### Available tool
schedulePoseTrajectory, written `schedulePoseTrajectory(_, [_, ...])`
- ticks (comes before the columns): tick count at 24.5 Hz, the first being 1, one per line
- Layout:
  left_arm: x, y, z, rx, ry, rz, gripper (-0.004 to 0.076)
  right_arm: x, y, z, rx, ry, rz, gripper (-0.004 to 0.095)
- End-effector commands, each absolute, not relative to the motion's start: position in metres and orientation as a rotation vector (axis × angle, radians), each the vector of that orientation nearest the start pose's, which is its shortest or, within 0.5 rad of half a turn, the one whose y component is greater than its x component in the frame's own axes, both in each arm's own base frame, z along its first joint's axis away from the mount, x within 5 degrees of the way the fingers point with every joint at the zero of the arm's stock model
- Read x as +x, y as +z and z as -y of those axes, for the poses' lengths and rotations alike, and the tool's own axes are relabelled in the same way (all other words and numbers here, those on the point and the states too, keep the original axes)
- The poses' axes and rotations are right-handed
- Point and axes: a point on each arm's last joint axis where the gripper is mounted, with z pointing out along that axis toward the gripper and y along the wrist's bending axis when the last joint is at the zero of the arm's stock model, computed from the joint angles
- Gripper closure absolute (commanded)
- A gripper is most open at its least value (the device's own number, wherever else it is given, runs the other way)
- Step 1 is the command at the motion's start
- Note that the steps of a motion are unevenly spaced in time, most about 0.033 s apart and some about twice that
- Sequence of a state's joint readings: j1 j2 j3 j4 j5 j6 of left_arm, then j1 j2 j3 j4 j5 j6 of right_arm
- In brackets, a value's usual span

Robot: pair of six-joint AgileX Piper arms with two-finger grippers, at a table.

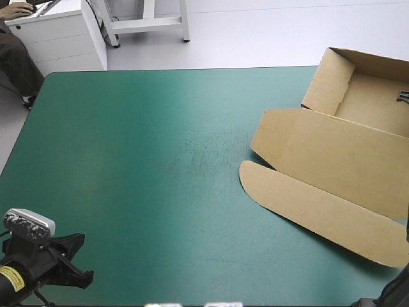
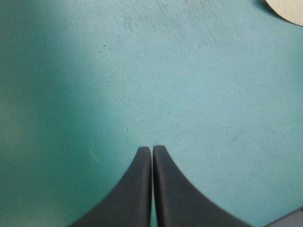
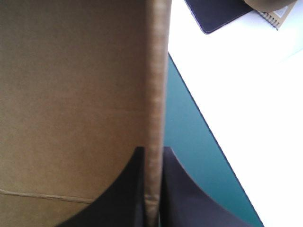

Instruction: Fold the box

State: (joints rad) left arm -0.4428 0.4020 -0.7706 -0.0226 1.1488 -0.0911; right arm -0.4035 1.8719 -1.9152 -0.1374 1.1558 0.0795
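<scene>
Since the right gripper [image 3: 152, 150] is the one holding anything, I start there. Its black fingers [image 3: 125, 194] stand all but closed, one on each side of an upright wall of the brown box [image 3: 71, 94], and the board's raw edge runs straight ahead between them. On one side of that wall I see only a plain brown face, crossed by a crease close to the finger; I cannot tell from this camera which panel it is. On the other side a narrow wedge of teal-green cover [image 3: 182, 123] ends at the table's edge just beside the gripper. From overhead this gripper is almost wholly cut off: a small black piece shows inside the tray [image 1: 374, 102], too little for me to read. The left gripper [image 2: 152, 150] holds nothing. Its fingers are pressed together into one point over bare, scuffed cover. Ahead of it and off to one side, a pale rounded corner of the box just enters its camera, the rest out of sight. Overhead, this gripper sits at the table's near left corner, well apart from the box, which lies far across toward the right gripper. The tray has raised walls on the far side, the lid [image 1: 345, 153] slopes up to the tray, and a rounded flap [image 1: 319, 208] lies flat nearest the robot. The box runs out of the overhead view on the right gripper's side, so that end stays hidden.
</scene>
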Motion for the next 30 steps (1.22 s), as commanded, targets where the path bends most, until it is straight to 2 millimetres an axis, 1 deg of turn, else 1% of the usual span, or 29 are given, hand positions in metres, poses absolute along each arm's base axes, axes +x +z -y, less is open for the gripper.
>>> schedulePoseTrajectory(1, [0.039,0.352,0.021,0.379,-0.338,-2.181,0.0734,0.363,0.379,0.191,0.652,-0.337,-2.45,0.084])
schedulePoseTrajectory(3, [0.039,0.352,0.021,0.379,-0.338,-2.181,0.0734,0.36,0.373,0.198,0.684,-0.335,-2.478,0.0719])
schedulePoseTrajectory(4, [0.039,0.352,0.021,0.379,-0.338,-2.181,0.0734,0.36,0.366,0.202,0.707,-0.323,-2.497,0.0564])
schedulePoseTrajectory(5, [0.039,0.352,0.021,0.379,-0.338,-2.181,0.0734,0.36,0.365,0.202,0.71,-0.318,-2.504,0.0501])
schedulePoseTrajectory(6, [0.039,0.352,0.021,0.379,-0.335,-2.181,0.0734,0.361,0.363,0.203,0.704,-0.319,-2.512,0.0357])
schedulePoseTrajectory(7, [0.039,0.352,0.021,0.379,-0.335,-2.181,0.0734,0.361,0.362,0.203,0.701,-0.316,-2.514,0.0271])
schedulePoseTrajectory(8, [0.039,0.352,0.021,0.379,-0.335,-2.181,0.0734,0.361,0.362,0.203,0.701,-0.316,-2.514,0.0252])
schedulePoseTrajectory(11, [0.039,0.352,0.021,0.379,-0.335,-2.181,0.0734,0.359,0.364,0.202,0.708,-0.317,-2.528,0.0252])
schedulePoseTrajectory(13, [0.039,0.352,0.021,0.379,-0.335,-2.181,0.0734,0.353,0.374,0.199,0.711,-0.315,-2.522,0.0252])
schedulePoseTrajectory(15, [0.039,0.352,0.021,0.38,-0.334,-2.183,0.0734,0.342,0.392,0.189,0.69,-0.276,-2.511,0.0284])
schedulePoseTrajectory(16, [0.039,0.352,0.021,0.379,-0.335,-2.179,0.0734,0.337,0.401,0.18,0.649,-0.224,-2.495,0.0326])
schedulePoseTrajectory(18, [0.039,0.353,0.021,0.378,-0.337,-2.172,0.0734,0.325,0.417,0.164,0.56,-0.116,-2.466,0.0449])
schedulePoseTrajectory(20, [0.04,0.354,0.021,0.379,-0.332,-2.15,0.0734,0.311,0.432,0.146,0.485,-0.012,-2.426,0.064])
schedulePoseTrajectory(22, [0.041,0.354,0.021,0.378,-0.332,-2.145,0.0734,0.298,0.442,0.132,0.421,0.039,-2.384,0.0853])
schedulePoseTrajectory(23, [0.041,0.354,0.021,0.378,-0.332,-2.145,0.0734,0.286,0.452,0.123,0.401,0.066,-2.34,0.0924])
schedulePoseTrajectory(24, [0.041,0.354,0.021,0.378,-0.329,-2.148,0.0734,0.273,0.461,0.115,0.387,0.075,-2.302,0.0908])
schedulePoseTrajectory(26, [0.042,0.355,0.02,0.376,-0.314,-2.134,0.0734,0.25,0.474,0.098,0.322,0.095,-2.242,0.0908])
schedulePoseTrajectory(30, [0.041,0.356,0.018,0.375,-0.289,-2.121,0.0734,0.221,0.486,0.07,0.2,0.18,-2.156,0.0908])
